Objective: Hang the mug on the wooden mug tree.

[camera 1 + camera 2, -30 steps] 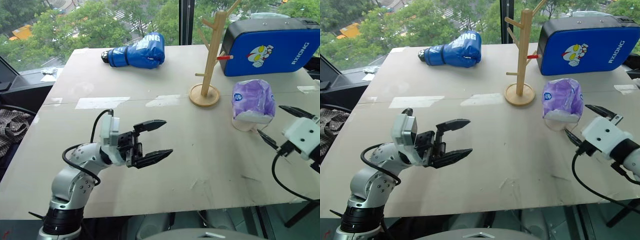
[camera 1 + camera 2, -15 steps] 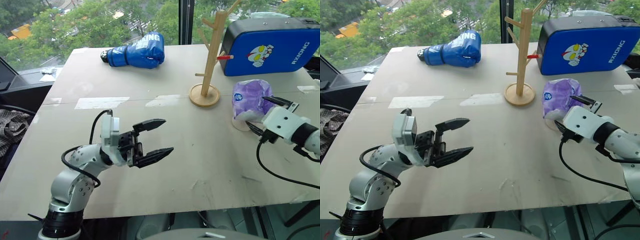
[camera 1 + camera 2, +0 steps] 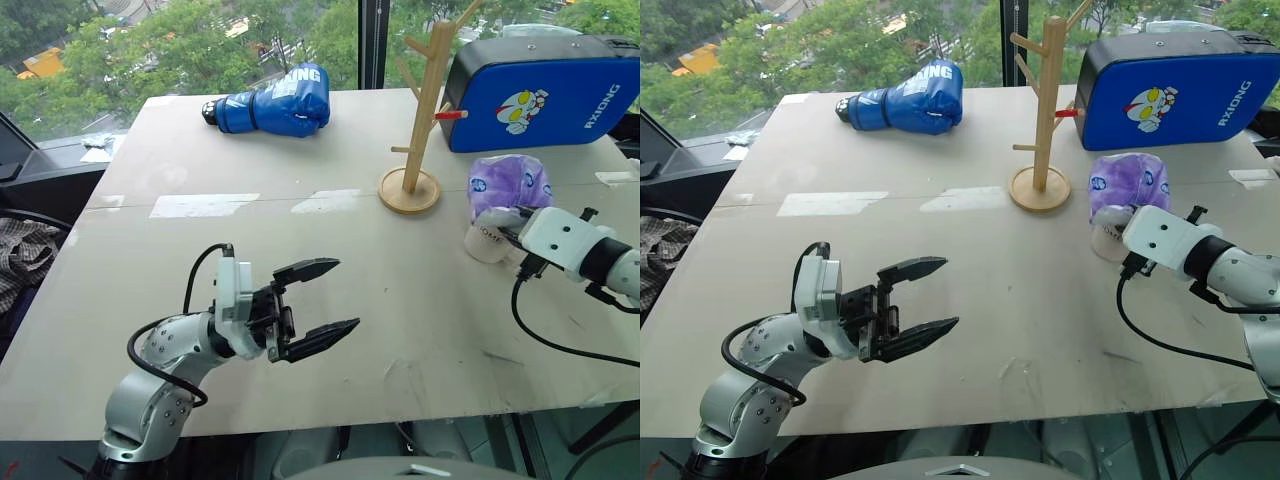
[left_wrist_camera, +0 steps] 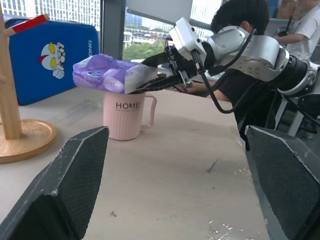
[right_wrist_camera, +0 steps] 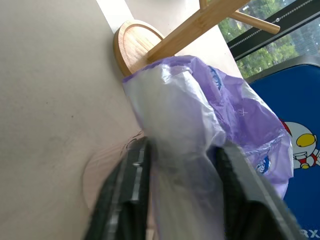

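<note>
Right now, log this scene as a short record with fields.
mug: pink mug, upright on the table, handle free
on mug: purple-and-white plastic bag
right gripper: closing on the plastic bag
left gripper: open, holding nothing, far from the mug
wooden mug tree: upright beside the mug, pegs bare
also on table: blue boxing glove, blue pad

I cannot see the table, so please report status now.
Left gripper open, empty. Right gripper closing on purple-and-white plastic bag. Pink ceramic mug upright under the bag, off the wooden mug tree. Bag covers mug's mouth.
</note>
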You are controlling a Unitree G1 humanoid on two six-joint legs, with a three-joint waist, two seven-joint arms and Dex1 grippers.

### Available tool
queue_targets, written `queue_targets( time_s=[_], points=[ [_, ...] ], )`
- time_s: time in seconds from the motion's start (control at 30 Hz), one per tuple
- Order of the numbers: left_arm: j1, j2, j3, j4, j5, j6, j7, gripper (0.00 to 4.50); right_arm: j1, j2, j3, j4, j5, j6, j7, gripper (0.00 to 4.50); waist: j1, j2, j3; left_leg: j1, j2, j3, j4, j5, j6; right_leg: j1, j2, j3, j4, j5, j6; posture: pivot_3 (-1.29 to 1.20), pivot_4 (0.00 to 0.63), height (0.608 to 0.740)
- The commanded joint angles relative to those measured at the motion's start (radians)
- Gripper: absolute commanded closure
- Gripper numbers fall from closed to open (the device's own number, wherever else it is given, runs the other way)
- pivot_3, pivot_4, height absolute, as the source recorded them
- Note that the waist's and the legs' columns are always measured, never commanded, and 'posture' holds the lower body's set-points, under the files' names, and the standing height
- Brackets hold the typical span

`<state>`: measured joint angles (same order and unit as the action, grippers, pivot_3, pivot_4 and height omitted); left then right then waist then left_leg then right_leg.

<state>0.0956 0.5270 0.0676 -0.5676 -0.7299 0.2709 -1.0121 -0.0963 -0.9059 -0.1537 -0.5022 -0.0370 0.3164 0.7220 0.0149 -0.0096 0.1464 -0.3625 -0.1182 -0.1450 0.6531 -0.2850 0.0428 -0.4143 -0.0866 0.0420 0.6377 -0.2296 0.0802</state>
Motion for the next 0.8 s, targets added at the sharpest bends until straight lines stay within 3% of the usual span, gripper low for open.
queue_targets(
  time_s=[0.03,0.27,0.47,0.6,0.8],
  points=[
    [0.0,-0.002,0.001,-0.011,0.002,-0.034,-0.01,0.0,-0.008,-0.015,-0.014,-0.021,-0.017,-0.02,-0.001,4.47,0.0,0.0,0.0,0.0,0.0,0.0,0.0,0.0,0.0,0.0,0.0,0.0,0.0,0.0,0.0,0.0,0.15,0.74],
    [-0.015,-0.009,-0.012,-0.004,0.014,-0.047,-0.005,0.0,-0.025,0.005,-0.054,-0.049,-0.01,0.002,-0.022,4.47,0.0,0.0,0.0,0.0,0.0,0.0,0.0,0.0,0.0,0.0,0.0,0.0,0.0,0.0,0.0,0.0,0.15,0.74],
    [-0.051,-0.016,-0.027,-0.007,0.005,-0.038,0.005,0.0,-0.033,0.001,-0.242,-0.065,-0.003,0.143,-0.067,4.47,0.002,0.0,0.0,0.0,0.0,0.0,0.0,0.0,0.0,0.0,0.0,0.0,0.0,0.0,0.0,0.0,0.15,0.74],
    [-0.089,-0.018,-0.052,-0.004,-0.012,-0.025,-0.007,0.0,0.032,-0.01,-0.305,0.084,-0.029,0.132,-0.075,4.47,0.006,0.0,0.0,-0.001,0.0,-0.001,0.0,0.0,0.0,0.0,0.0,-0.001,-0.001,0.0,0.0,0.0,0.15,0.74],
    [-0.118,-0.013,-0.052,-0.033,-0.061,0.004,-0.005,0.0,0.001,0.01,-0.199,0.41,-0.022,-0.001,-0.076,4.47,-0.007,0.001,0.0,0.001,0.0,0.001,0.0,0.0,0.0,0.0,0.001,0.001,0.0,0.0,0.0,0.0,0.15,0.74]
  ],
)
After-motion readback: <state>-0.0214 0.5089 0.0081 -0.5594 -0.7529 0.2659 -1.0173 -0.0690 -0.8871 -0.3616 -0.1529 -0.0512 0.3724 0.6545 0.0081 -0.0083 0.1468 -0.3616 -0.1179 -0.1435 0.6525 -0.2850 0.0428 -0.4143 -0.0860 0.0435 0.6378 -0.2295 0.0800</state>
